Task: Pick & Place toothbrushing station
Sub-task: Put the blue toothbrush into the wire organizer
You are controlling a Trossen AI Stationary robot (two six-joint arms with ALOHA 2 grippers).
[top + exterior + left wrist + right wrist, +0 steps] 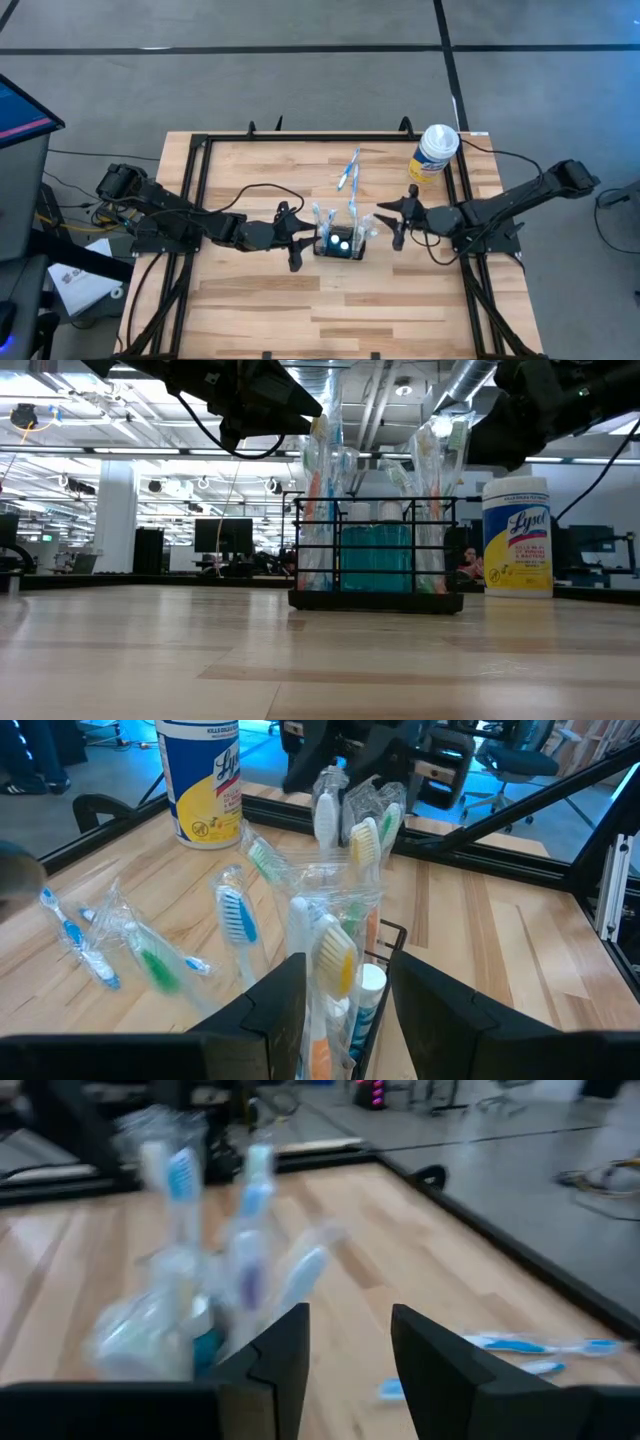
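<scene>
The toothbrushing station (pixel 340 245), a small black wire holder (pixel 375 570), stands upright on its base on the wooden table. It holds several plastic-wrapped toothbrushes and two blue-green bottles. My left gripper (pixel 297 243) is at the station's left side, level with the brush heads. Its fingers stand apart on either side of a wrapped yellow-bristled toothbrush (pixel 335 958). My right gripper (pixel 400 225) hovers open just right of the station with nothing between its fingers (pixel 350 1360). My left gripper comes at the standing brushes almost level from the table's left. The wrapped yellow-bristled brush head (pixel 338 982) fills most of the gap between its fingers. Whether the fingers touch the wrapping, I cannot tell.
A white-and-yellow wipes canister (pixel 435 152) stands at the far right corner. Loose wrapped toothbrushes (pixel 348 172) lie on the wood beyond the station. A black frame rail (pixel 200 150) runs around the table. Bare wood lies toward the near edge.
</scene>
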